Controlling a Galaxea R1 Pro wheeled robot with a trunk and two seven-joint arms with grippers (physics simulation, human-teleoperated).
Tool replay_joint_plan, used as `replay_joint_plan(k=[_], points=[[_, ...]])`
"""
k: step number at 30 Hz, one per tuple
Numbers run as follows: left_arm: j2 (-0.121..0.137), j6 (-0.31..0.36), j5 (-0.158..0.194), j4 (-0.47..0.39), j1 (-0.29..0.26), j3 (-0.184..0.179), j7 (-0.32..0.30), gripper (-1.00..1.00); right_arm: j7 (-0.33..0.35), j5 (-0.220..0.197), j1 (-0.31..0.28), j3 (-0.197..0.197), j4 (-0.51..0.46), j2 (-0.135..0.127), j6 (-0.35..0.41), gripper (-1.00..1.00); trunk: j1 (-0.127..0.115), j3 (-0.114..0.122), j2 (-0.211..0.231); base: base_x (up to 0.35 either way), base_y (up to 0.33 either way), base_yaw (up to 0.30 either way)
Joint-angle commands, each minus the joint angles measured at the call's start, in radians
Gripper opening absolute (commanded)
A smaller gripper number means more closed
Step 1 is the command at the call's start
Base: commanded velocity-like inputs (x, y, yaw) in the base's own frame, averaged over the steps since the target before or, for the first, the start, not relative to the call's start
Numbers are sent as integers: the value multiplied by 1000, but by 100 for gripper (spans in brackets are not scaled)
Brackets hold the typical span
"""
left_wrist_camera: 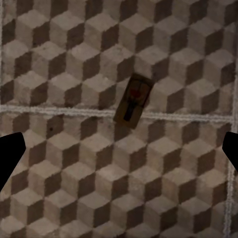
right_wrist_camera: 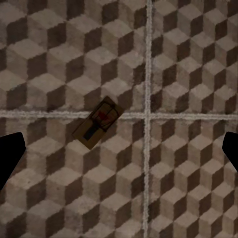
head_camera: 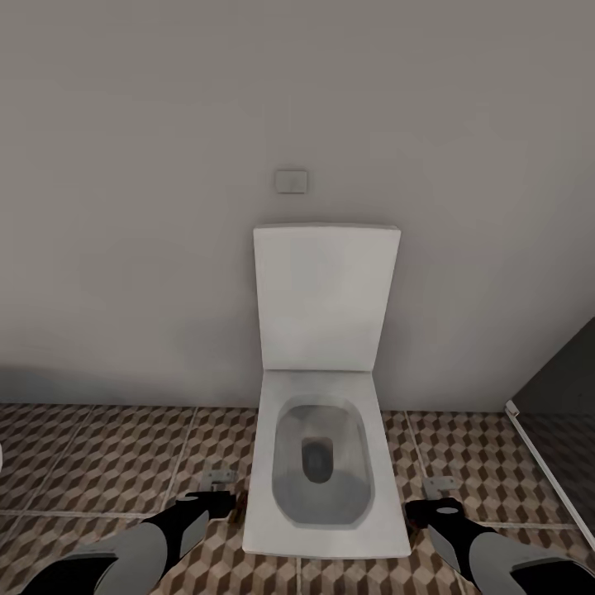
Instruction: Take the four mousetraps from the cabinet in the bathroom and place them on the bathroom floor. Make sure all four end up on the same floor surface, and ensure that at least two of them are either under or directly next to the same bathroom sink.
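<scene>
Mousetraps: two showing, one under each wrist camera; whether both are the same trap, can't tell.
Mousetrap, left wrist view (left_wrist_camera: 133,100): lying flat on the bathroom floor (left_wrist_camera: 74,173), straddling a grout line, red spot at its far end, long axis pointing toward 1 o'clock.
Mousetrap, right wrist view (right_wrist_camera: 98,122): lying flat on the tiles, its upper end crossing a grout line, just at 9 o'clock of a grout crossing, long axis toward 2 o'clock.
Toilet (head_camera: 322,463): one, white, square bowl, lid (head_camera: 325,299) standing up against the wall; flush plate (head_camera: 292,181) at 12 o'clock above it.
Left gripper (head_camera: 221,489): hanging over the floor at 9 o'clock of the bowl, fingers (left_wrist_camera: 10,153) spread wide, holding nothing, touching nothing.
Right gripper (head_camera: 438,496): hanging at 3 o'clock of the bowl, fingertips (right_wrist_camera: 9,154) spread wide, empty, clear of the trap.
Shower screen (head_camera: 549,487): one, dark pane edge sitting at 4 o'clock.
</scene>
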Motion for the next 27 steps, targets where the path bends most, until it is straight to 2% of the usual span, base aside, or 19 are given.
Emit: replay_joint_plan(k=[1,27], points=[[0,2,-3,0,0,5,3,100,-1,-7,-1,8,3,0,-4,100,0,-1,0,0,0,0],[-3,0,-4,0,0,5,3,100,-1,-7,-1,8,3,1,-4,100,0,-1,0,0,0,0]])
